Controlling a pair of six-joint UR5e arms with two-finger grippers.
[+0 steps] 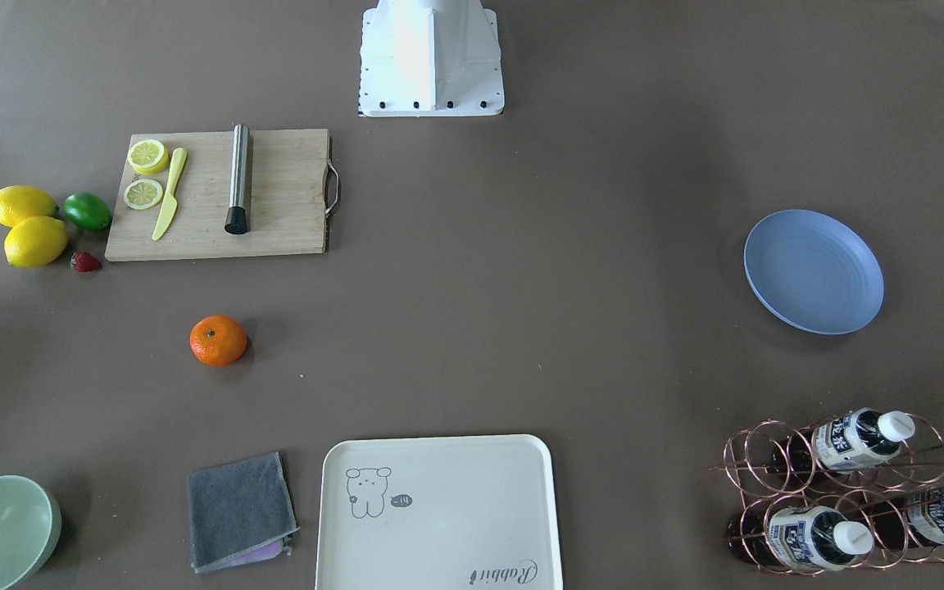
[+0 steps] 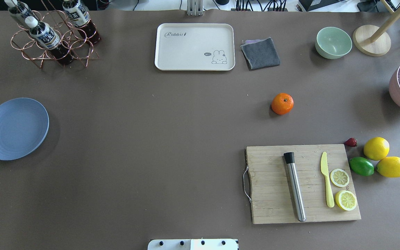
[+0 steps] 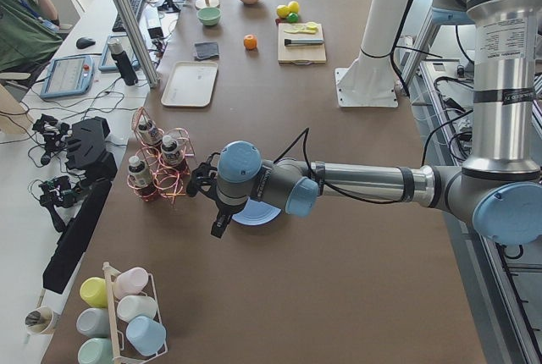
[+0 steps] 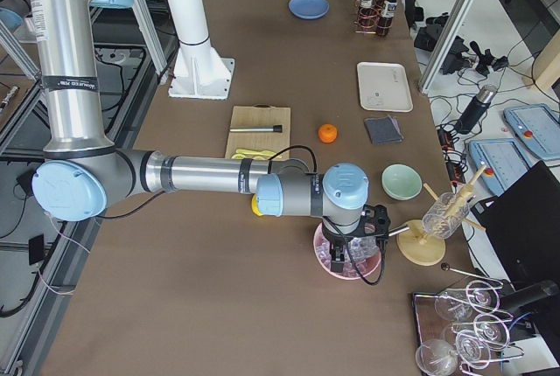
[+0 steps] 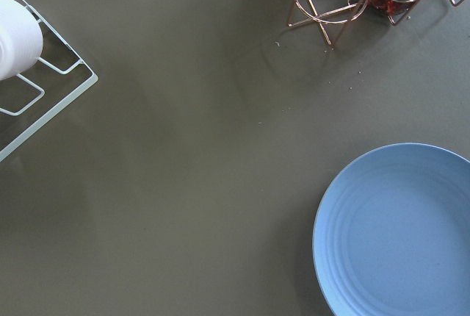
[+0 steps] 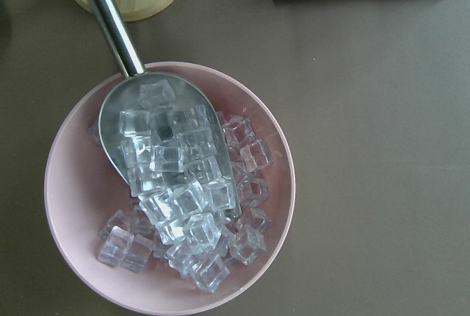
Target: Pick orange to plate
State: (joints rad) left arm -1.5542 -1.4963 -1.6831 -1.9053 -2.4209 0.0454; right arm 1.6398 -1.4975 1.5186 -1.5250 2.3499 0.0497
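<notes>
nothing of the job looks done yet. the orange (image 2: 282,103) sits by itself on the brown counter (image 2: 151,139), on the robot's right half, between the wooden cutting board (image 2: 273,184) and the grey cloth (image 2: 260,53), touching neither. the light-blue plate (image 2: 14,128) lies empty far over on the robot's left side, near the copper bottle rack (image 2: 52,45). fruit and plate are well apart.

the left claw (image 3: 218,227) hangs low just beside the plate. the right claw (image 4: 343,254) hovers over a pink bowl of ice cubes (image 6: 55,184) with a metal scoop (image 6: 158,136) in it, at the far end of the robot's right side. both show only from the side cameras, and both are wide open and carry nothing. neither has the orange, which is plainly on the counter.

so everything is left, i'd say: reach, grip, lift, carry across, set down on the plate. the right arm seems the nearer one to the fruit.
</notes>
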